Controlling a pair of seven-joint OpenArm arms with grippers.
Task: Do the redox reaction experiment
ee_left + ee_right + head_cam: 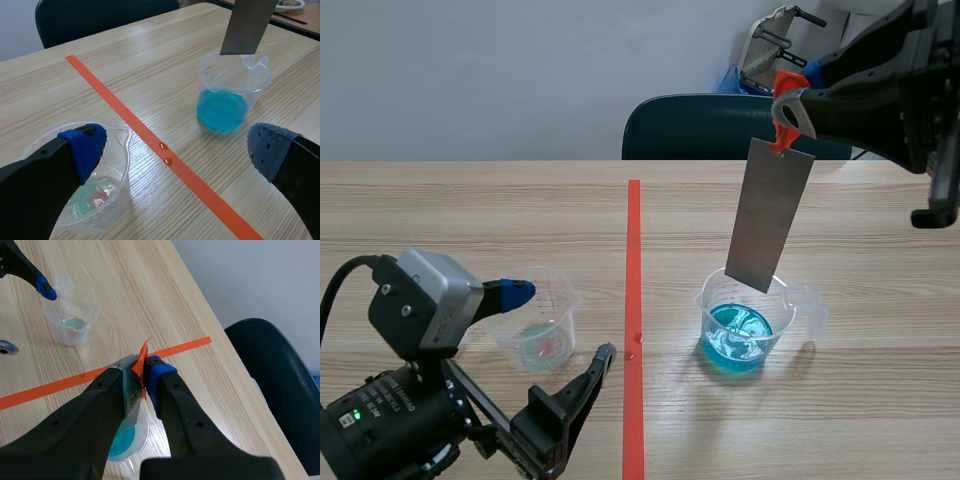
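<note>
Scene view: right claw [788, 115] clamps the metal strip [770, 215] at its top. The strip's long axis is near vertical, directly above the blue-solution beaker [745, 325] on the desk [470, 210].

Left wrist view: left claw [175, 145] is wide, holding nothing, one finger at the second beaker [100, 200] rim.

Right wrist view: strip probably not yet immersed.
</note>
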